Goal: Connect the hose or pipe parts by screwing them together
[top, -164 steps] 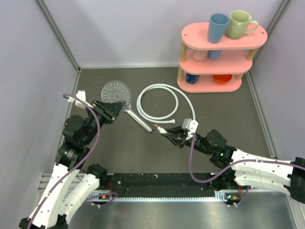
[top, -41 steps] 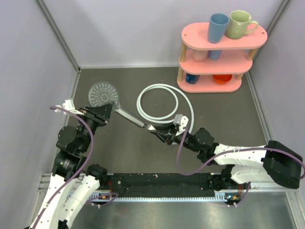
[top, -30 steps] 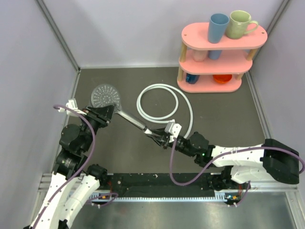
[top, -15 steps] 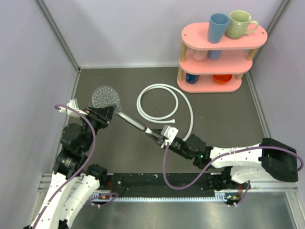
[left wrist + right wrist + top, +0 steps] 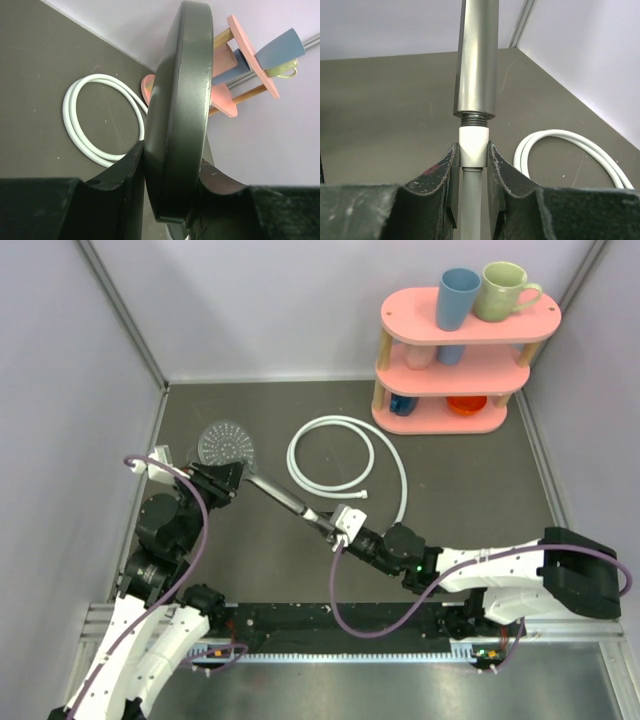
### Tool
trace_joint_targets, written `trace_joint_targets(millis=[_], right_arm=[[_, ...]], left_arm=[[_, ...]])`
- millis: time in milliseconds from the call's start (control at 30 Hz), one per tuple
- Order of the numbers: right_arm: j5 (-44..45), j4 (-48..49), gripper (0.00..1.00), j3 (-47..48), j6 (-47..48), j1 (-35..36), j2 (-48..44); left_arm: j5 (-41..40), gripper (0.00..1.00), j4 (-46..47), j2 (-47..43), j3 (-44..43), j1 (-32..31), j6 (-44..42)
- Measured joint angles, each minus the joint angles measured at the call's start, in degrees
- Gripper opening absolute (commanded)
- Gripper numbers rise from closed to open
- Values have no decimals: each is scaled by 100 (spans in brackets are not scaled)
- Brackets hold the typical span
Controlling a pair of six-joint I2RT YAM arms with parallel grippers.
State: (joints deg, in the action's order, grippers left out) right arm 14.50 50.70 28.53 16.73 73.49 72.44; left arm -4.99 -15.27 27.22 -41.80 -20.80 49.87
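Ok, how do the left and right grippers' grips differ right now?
The left gripper clamps the shower head by the rim of its round dark face; the right gripper clamps the small white end fitting of the hose. The left gripper is at the head end, the right gripper at the handle's threaded tip. Both are shut on their part.

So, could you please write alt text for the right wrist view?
The right end effector grips the white hose fitting, butted against the threaded end of the grey shower handle, some thread showing. White hose loops lie on the dark table at right.
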Motion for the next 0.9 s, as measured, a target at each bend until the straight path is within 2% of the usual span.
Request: trace_joint_targets(millis=[267,500,667,900], right_arm=[[293,-463,0,356,20,2,286],[682,-778,0,562,-31,26,557],[603,-675,0,487,-118,-9,579],[181,-487,0,28,-452,-157,181]], left_arm=[[31,0,297,9,216,68,-76],[-46,0,579,-52,654,136,188],[26,0,761,-98,815,170,271],[566,0,1335,-105,1132,186,275]])
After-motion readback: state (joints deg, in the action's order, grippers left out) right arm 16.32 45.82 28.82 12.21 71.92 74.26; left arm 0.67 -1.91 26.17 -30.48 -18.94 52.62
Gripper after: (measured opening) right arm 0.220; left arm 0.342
